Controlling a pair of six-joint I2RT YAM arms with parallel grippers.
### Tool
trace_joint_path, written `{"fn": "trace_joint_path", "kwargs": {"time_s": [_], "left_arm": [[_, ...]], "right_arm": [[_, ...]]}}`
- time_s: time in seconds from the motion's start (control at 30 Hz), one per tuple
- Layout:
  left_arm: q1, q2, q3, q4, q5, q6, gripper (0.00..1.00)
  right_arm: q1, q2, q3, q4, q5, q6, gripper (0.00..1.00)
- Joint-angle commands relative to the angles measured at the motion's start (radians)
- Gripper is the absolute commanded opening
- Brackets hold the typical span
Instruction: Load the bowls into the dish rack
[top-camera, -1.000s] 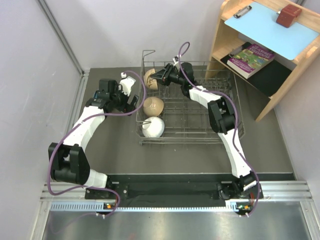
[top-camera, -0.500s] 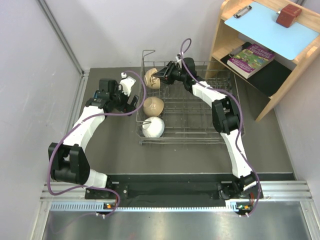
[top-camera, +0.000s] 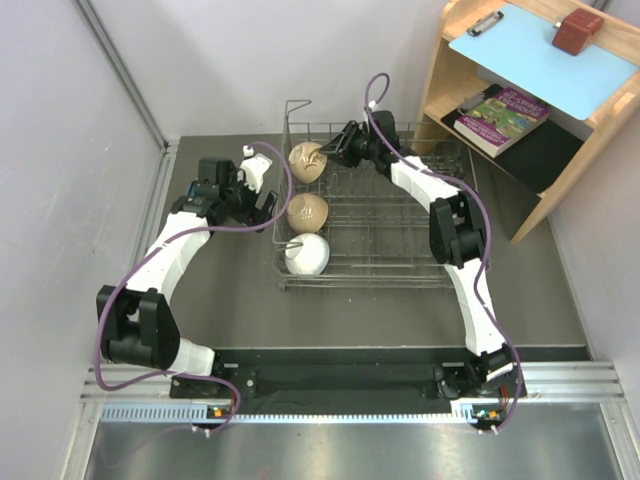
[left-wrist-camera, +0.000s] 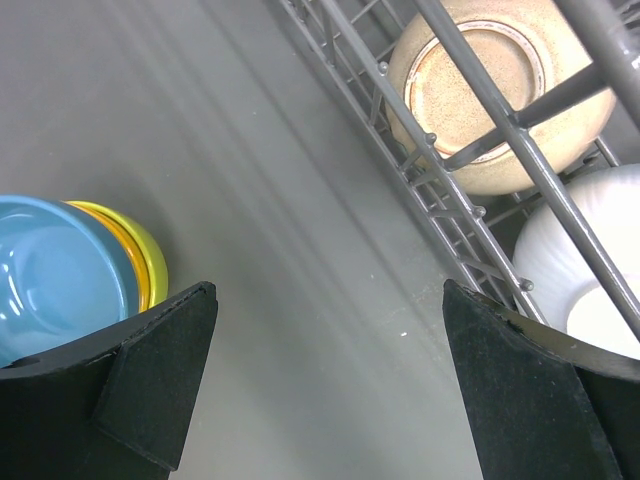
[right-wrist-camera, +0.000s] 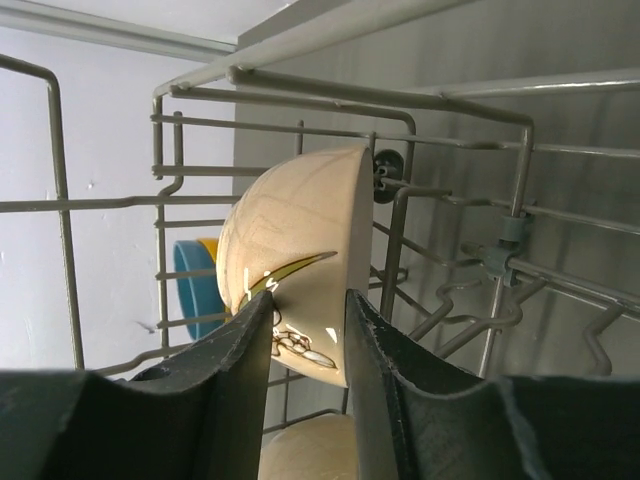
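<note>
On the grey table (top-camera: 380, 315) the dish rack (top-camera: 380, 245) takes the middle. At its 11 o'clock corner a beige bowl (top-camera: 307, 160) stands on its edge. Next towards 6 o'clock, along the same side, comes the second beige bowl (top-camera: 307, 212), then the white bowl (top-camera: 307, 255). Outside the rack, at its 9 o'clock, the blue bowl (left-wrist-camera: 45, 280) sits nested in an orange bowl (left-wrist-camera: 128, 248) and a yellow-green bowl (left-wrist-camera: 152, 265) on the table. My left gripper (left-wrist-camera: 327, 300) hangs over bare table between this stack and the rack wall, with jaws spread wide and holding nothing. My right gripper (right-wrist-camera: 305, 300) is at the far beige bowl, on its 3 o'clock side. Its jaws leave a narrow gap where the bowl shows, and I cannot tell whether they pinch it.
</note>
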Motion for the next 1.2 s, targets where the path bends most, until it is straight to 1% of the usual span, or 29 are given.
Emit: {"fn": "trace_joint_path", "kwargs": {"time_s": [0.0,0.27,0.53,0.67,0.7,0.77,0.83,0.87,0.93,0.97,1.03,1.07,1.1,1.13,1.17], "left_arm": [[-0.025,-0.033,0.026,-0.011,0.042,0.02,0.99],[-0.025,-0.059,0.011,0.008,0.009,0.022,0.99],[-0.025,-0.09,-0.012,0.032,-0.004,0.028,0.99],[-0.025,-0.103,-0.014,0.051,-0.051,0.025,0.99],[-0.024,-0.106,-0.012,0.058,-0.095,0.017,0.99],[-0.022,-0.114,0.0,0.06,-0.129,0.013,0.99],[-0.012,-0.119,0.026,0.051,-0.163,0.009,0.99],[-0.004,-0.12,0.037,0.045,-0.174,-0.001,0.99],[0.028,-0.117,0.078,0.017,-0.182,-0.009,0.99],[0.042,-0.117,0.086,0.009,-0.18,-0.021,0.99],[0.091,-0.117,0.1,0.009,-0.179,-0.03,0.99],[0.111,-0.108,0.104,0.009,-0.177,-0.044,0.99],[0.131,-0.105,0.108,0.011,-0.174,-0.052,0.99],[0.163,-0.097,0.115,0.014,-0.169,-0.063,0.99],[0.198,-0.082,0.12,0.017,-0.169,-0.079,0.99]], "right_arm": [[-0.01,-0.05,0.034,-0.098,0.074,-0.086,0.35],[-0.005,-0.108,0.111,-0.147,0.078,-0.2,0.43],[0.013,-0.176,0.162,-0.152,0.095,-0.276,0.45],[0.019,-0.216,0.157,-0.152,0.078,-0.328,0.46],[0.018,-0.223,0.15,-0.147,0.068,-0.338,0.46],[0.018,-0.255,0.134,-0.131,0.026,-0.381,0.46],[0.018,-0.282,0.104,-0.126,-0.01,-0.424,0.47],[0.018,-0.312,0.093,-0.15,-0.035,-0.482,0.48],[0.018,-0.355,0.022,-0.166,-0.064,-0.537,0.5],[0.018,-0.405,-0.008,-0.189,-0.066,-0.604,0.51],[0.019,-0.467,-0.122,-0.21,-0.061,-0.666,0.51],[0.018,-0.536,-0.163,-0.227,-0.054,-0.722,0.52],[0.016,-0.571,-0.247,-0.23,-0.052,-0.749,0.53],[0.016,-0.608,-0.29,-0.233,-0.052,-0.773,0.53],[0.015,-0.683,-0.332,-0.238,-0.051,-0.81,0.54]]}}
